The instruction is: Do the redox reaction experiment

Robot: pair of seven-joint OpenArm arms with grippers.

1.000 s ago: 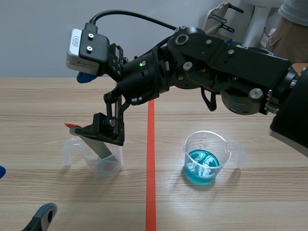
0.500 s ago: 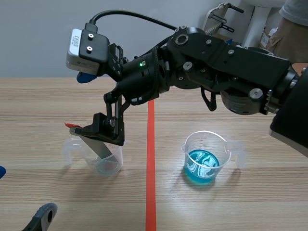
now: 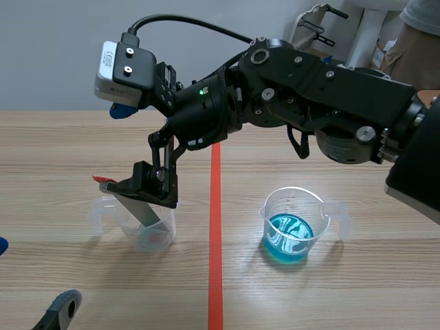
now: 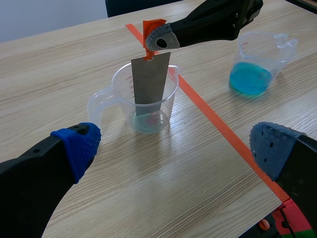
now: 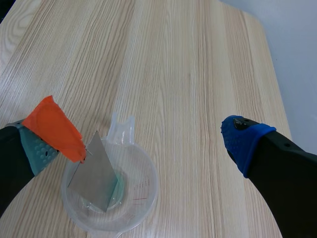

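Metal strip (image 4: pixel 150 82) is standing tilted inside the clear beaker (image 4: pixel 124 106), which is sitting on the wooden table (image 3: pixel 55 137) on the robot's left side of the red tape line (image 3: pixel 215 227). The bottom end of the strip is resting down in the cup and the top end is sticking out above the rim. That top end has an orange tape tab (image 5: pixel 53 129) on it, and the tab is touching the grey-green pad (image 5: pixel 42 148) of one finger of the right gripper (image 5: pixel 141 144). The right arm is reaching in from its side, across the tape line, to hang over that cup. Its claw is spread wide though: the other finger, with the blue pad (image 5: pixel 242 136), is sitting well apart from the strip, so it isn't pinching anything, just one finger making contact with the tab. The left gripper (image 4: pixel 176 148) is hanging low near the robot's edge of the table, fingers spread too and holding nothing, with the beaker ahead of it. On the other side of the line, a second beaker (image 3: pixel 295 220) is sitting with blue liquid (image 4: pixel 250 79) in the bottom, well apart from the first cup and from both claws.
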